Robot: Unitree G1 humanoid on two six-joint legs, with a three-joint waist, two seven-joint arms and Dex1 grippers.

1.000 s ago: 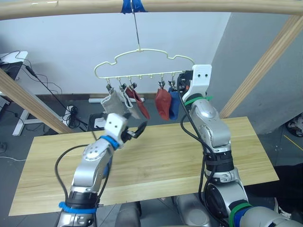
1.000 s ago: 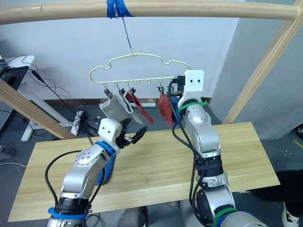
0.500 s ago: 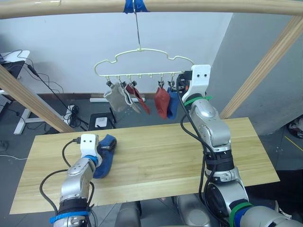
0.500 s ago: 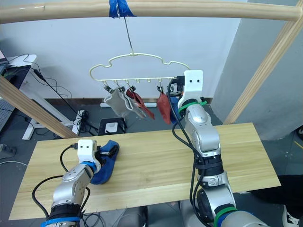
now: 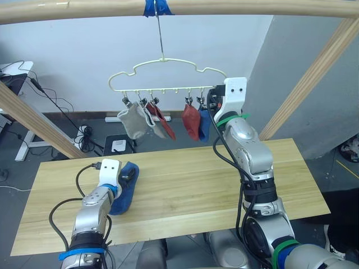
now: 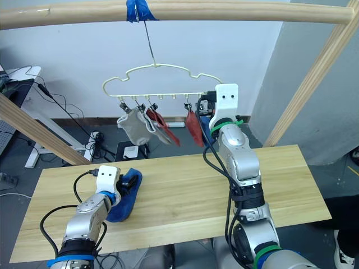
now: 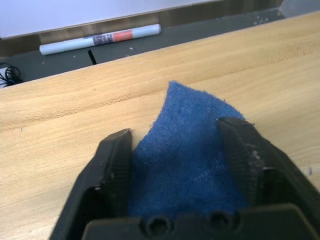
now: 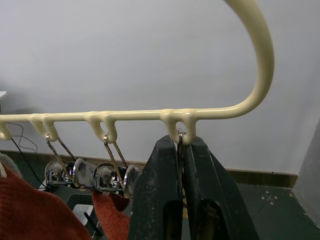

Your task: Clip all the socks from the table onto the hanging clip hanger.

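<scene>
Left wrist view puts you right on the last blue sock: the left gripper has its fingers spread wide w/ the fabric bunched between them, one finger on each side, not yet pinched, so you're holding nothing so far. That sock lies on the table near its left end. Farther up, your right gripper is pressed closed on the wire link of the end clip, under the clip hanger, steadying it. Five socks already hang there: two grey, two rust-red and one blue (mostly hidden by the right arm). Risks as I judge them: close too shallow and you'll only nip a fold, so the sock slips out on the lift; drag it and it may slide off the near edge. Let go w/ the right too soon and the hanger will swing, making the free clip hard to hit.
</scene>
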